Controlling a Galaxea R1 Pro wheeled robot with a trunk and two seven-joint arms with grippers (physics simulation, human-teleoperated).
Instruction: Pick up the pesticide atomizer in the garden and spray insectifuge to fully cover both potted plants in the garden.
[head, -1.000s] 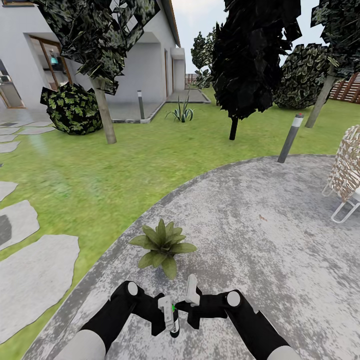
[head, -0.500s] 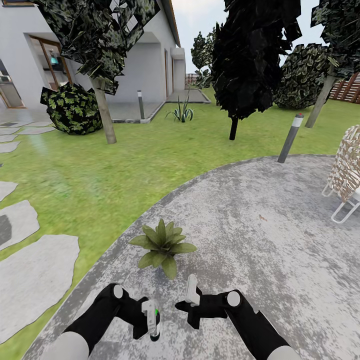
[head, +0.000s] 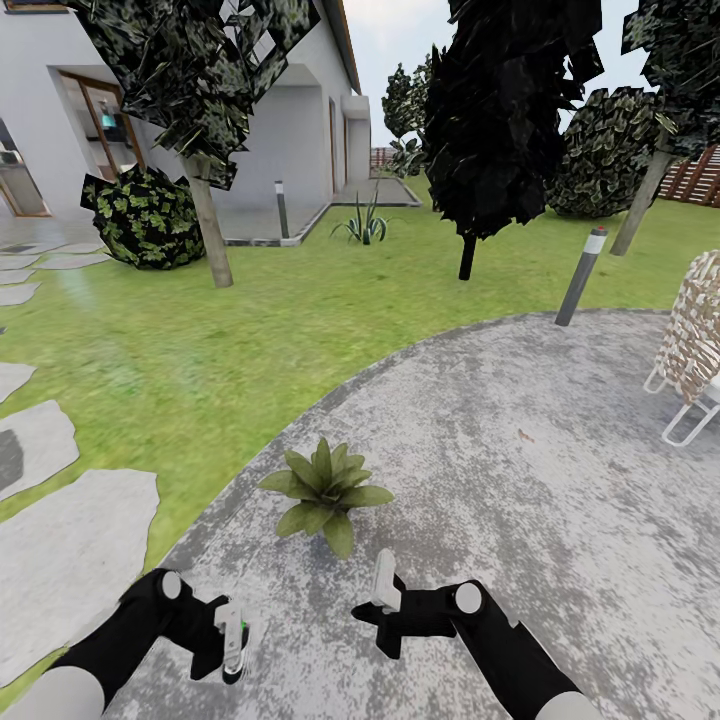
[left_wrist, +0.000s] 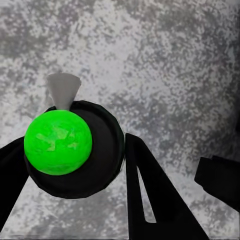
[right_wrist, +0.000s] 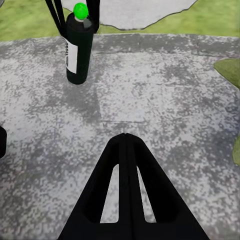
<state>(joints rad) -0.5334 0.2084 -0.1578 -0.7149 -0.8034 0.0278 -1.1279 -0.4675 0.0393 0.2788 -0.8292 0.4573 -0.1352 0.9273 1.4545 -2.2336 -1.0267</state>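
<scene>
The pesticide atomizer (head: 233, 640) is a slim dark bottle with a white label band, held upright just above the stone patio (head: 520, 480). My left gripper (head: 232, 655) is shut on it at the lower left of the head view. In the left wrist view I look down on the atomizer's bright green top (left_wrist: 58, 142) and whitish nozzle (left_wrist: 63, 90), with the left gripper (left_wrist: 75, 145) clamped on its sides. One potted plant (head: 325, 490), a low rosette, sits at the patio's edge ahead, to the right of the atomizer. My right gripper (head: 383, 585) is shut and empty; from the right wrist view, the right gripper (right_wrist: 125, 136) points toward the atomizer (right_wrist: 79, 47).
Lawn (head: 250, 340) borders the patio, with stepping stones (head: 70, 560) at the left. A bollard lamp (head: 580, 275) and a wicker chair (head: 695, 340) stand at the right. Trees, a round bush (head: 145, 215) and the house lie farther off.
My left arm has swung left with the atomizer, away from the right gripper. The right arm and the plant have stayed put.
</scene>
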